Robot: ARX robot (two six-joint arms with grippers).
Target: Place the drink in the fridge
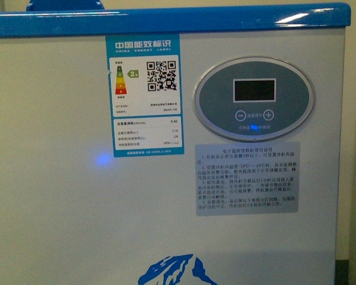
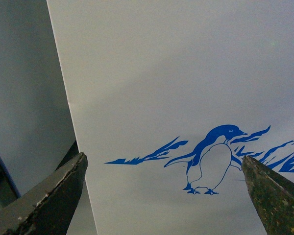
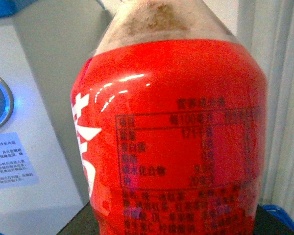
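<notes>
- White fridge wall fills the front view, close ahead of the robot. Its top opening is out of frame, so whether the lid stands open cannot be told.
- Blue rim runs along the top edge, which is probably the height the bottle must clear before it goes in.
- Instruction sticker, energy label and oval control panel sit on the wall below the rim, with a small blue light glowing on the panel.
- Penguin picture shows on the white wall in the left wrist view.
- Drink crowds the right wrist view beside the fridge's corner, clear of any surface and not yet inside, its red label glossy under brown liquid.
- The small plastic bottle likely handles light, with walls that give under a hard squeeze and a slick label. A firm hold around the labelled middle looks soundest.
- Right gripper's fingers are partly hidden behind the bottle. Since the bottle hangs unsupported against that camera, they are judged clamped on it.
- Left gripper faces the wall with its fingers wide apart and nothing between them.
</notes>
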